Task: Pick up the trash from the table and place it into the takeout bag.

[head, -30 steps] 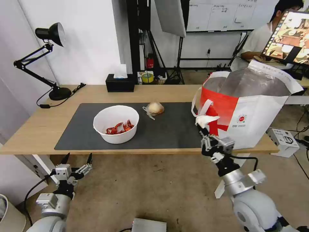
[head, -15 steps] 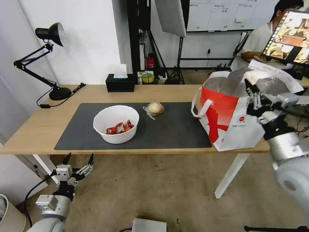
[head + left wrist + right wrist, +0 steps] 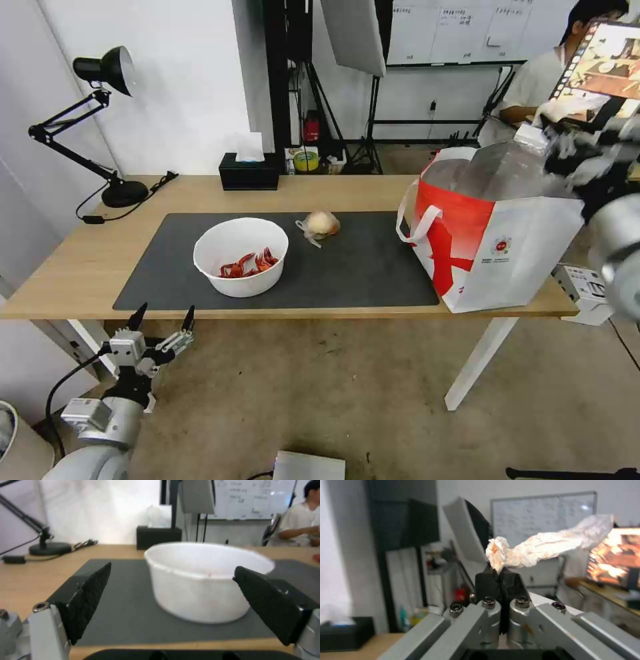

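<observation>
The right gripper (image 3: pixel 557 127), clamped on the small white tissue wad (image 3: pixel 557 110), now rises above the takeout bag's (image 3: pixel 507 247) far right corner.

**Light-wood table and its load**

The table (image 3: pixel 87 267) carries a dark grey mat (image 3: pixel 360 267). On the mat sit a white bowl with red crayfish shells (image 3: pixel 241 257) and a beige ball with clear film (image 3: pixel 320 225) — near each other. The takeout bag (image 3: pixel 497 237) stands upright at the right end. Along the back edge: a black tissue box (image 3: pixel 249 172) and a black desk lamp (image 3: pixel 100 127).
</observation>
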Motion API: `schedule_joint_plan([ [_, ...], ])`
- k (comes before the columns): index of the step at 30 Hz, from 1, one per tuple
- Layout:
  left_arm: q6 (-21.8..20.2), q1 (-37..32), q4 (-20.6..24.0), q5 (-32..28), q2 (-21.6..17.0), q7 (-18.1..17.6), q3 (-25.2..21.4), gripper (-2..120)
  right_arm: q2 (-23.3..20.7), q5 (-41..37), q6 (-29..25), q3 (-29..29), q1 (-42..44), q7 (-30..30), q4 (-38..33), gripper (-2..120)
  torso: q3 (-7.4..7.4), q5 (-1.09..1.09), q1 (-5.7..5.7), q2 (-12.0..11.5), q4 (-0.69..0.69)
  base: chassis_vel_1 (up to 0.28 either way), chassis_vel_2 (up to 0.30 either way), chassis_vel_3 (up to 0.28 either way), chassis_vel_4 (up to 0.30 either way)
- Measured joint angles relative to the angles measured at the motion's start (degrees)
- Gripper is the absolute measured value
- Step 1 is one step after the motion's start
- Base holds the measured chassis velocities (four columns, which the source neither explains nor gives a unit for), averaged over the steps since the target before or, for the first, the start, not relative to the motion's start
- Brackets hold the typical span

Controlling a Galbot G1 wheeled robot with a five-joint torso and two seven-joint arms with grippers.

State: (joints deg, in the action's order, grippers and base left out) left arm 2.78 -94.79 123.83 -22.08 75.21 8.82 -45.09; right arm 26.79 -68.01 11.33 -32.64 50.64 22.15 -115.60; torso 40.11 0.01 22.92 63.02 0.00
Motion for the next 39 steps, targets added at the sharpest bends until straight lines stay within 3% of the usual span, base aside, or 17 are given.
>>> schedule_joint_plan([
  [9,-1.33,-0.16,3.07,0.79,1.05,0.73,1.19,100,-0.49,-4.66,5.71,3.31,-3.91,3.42,5.03,0,0.00,-0.01,-0.01,0.00,0.00,0.000,0.000,0.000,0.000],
  [31,-1.52,-1.19,4.46,2.75,3.00,1.26,2.53,100,5.08,-13.35,12.94,18.46,-18.24,13.24,10.79,0,0.00,-0.02,0.00,0.00,0.01,0.000,0.000,0.000,0.000],
  [39,-1.51,-1.30,4.59,2.70,3.12,1.27,2.31,100,4.93,-16.30,15.57,18.48,-18.40,16.23,9.90,30,0.00,-0.02,0.00,0.00,0.01,0.000,0.000,0.000,0.000],
])
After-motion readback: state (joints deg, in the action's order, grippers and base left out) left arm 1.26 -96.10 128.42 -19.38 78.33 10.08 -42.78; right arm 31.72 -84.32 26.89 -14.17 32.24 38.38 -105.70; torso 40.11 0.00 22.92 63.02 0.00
